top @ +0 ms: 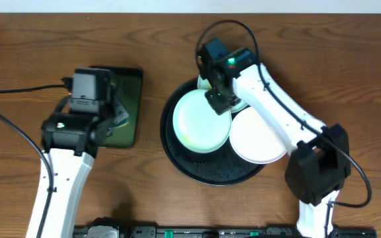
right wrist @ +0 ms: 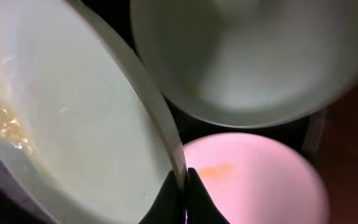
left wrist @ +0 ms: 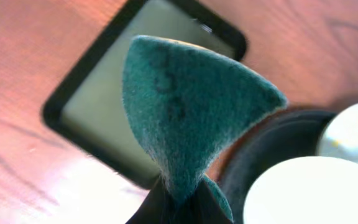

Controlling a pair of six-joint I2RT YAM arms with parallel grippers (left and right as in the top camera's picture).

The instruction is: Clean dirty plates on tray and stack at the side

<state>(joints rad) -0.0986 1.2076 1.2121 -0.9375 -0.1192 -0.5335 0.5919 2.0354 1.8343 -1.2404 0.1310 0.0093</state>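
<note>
right end effector (top: 219,100) pinches smeared plate (top: 200,122); left (left wrist: 179,202), sponge (left wrist: 191,106).

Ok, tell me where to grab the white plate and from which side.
Pinch the white plate by its thin rim on the far right edge, coming in from the right, outside the black tray. There the rim seems to overhang the tray, so one of the fingers could slip underneath. The plate's left edge is crowded by the green plate lying against it.

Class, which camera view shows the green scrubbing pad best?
Left wrist: the pad stands large in mid-frame, pinched in the left fingers. Overhead hides nearly all of it beneath that arm; right wrist shows none of it.
</note>
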